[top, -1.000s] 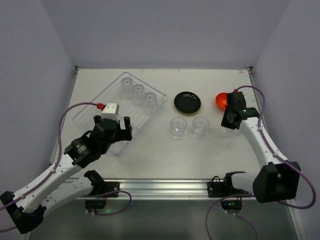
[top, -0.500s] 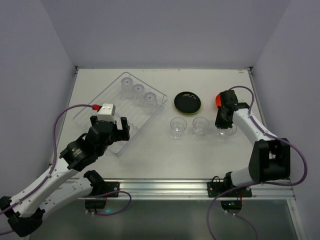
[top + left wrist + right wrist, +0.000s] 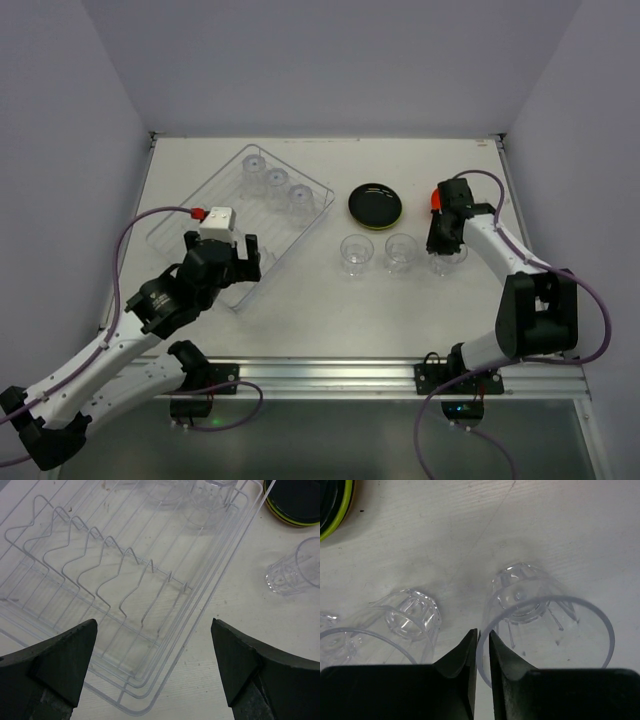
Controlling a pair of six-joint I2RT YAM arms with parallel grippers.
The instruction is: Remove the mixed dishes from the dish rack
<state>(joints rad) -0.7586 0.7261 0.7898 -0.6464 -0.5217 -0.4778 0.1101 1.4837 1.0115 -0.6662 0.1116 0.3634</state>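
The right claw (image 3: pixel 482 636) was pinched almost closed on the rim of a clear cup (image 3: pixel 545 620), with one finger inside and one outside. The cup appeared to stand on the table (image 3: pixel 570 525), just beside a second cup (image 3: pixel 410 615). The left claw (image 3: pixel 153 630) gaped wide and empty above the near corner of the dish rack (image 3: pixel 222 575). Three cups (image 3: pixel 275 181) sat at the rack's far end.
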